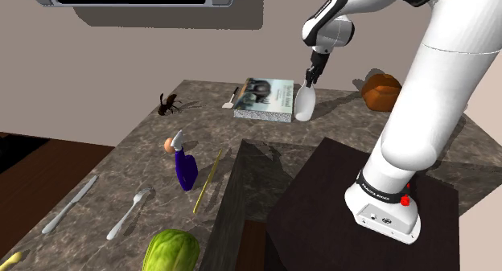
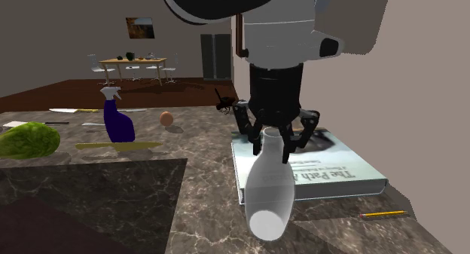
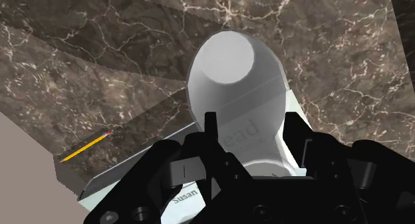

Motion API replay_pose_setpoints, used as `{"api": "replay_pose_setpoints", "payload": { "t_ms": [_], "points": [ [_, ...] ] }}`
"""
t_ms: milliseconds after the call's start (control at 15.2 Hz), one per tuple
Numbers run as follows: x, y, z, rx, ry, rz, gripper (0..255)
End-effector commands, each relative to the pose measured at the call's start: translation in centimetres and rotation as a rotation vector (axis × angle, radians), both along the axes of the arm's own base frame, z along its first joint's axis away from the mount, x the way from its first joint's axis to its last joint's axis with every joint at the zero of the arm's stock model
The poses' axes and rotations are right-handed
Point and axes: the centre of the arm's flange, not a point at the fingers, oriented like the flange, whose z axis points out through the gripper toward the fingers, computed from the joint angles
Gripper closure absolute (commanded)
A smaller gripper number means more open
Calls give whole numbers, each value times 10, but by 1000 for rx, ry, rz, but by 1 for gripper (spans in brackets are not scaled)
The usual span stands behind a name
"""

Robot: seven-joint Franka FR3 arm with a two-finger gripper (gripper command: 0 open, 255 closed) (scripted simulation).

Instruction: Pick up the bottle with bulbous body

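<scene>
White and bulbous, the bottle (image 2: 270, 186) hung tilted, and the black gripper (image 2: 276, 139) had its fingers closed on the neck. The bottle was just beside the book (image 2: 331, 166), over the dark marble counter (image 2: 188, 139). A yellow pencil (image 2: 383, 213) lay near the book. A blue spray bottle (image 2: 117, 120) stood well apart.

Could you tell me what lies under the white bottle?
The marble counter lies under the bottle, and just beside the bottle is a book, a pencil beside it. The bottle and tool hide much of the book's cover.
</scene>
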Motion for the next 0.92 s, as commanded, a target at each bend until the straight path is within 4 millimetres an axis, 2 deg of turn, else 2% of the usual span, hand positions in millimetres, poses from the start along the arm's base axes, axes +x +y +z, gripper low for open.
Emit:
{"api": "replay_pose_setpoints", "payload": {
  "t_ms": [0,858],
  "points": [
    [0,1,5,1,1,1,255],
    [0,1,73,1,1,1,255]
  ]
}}
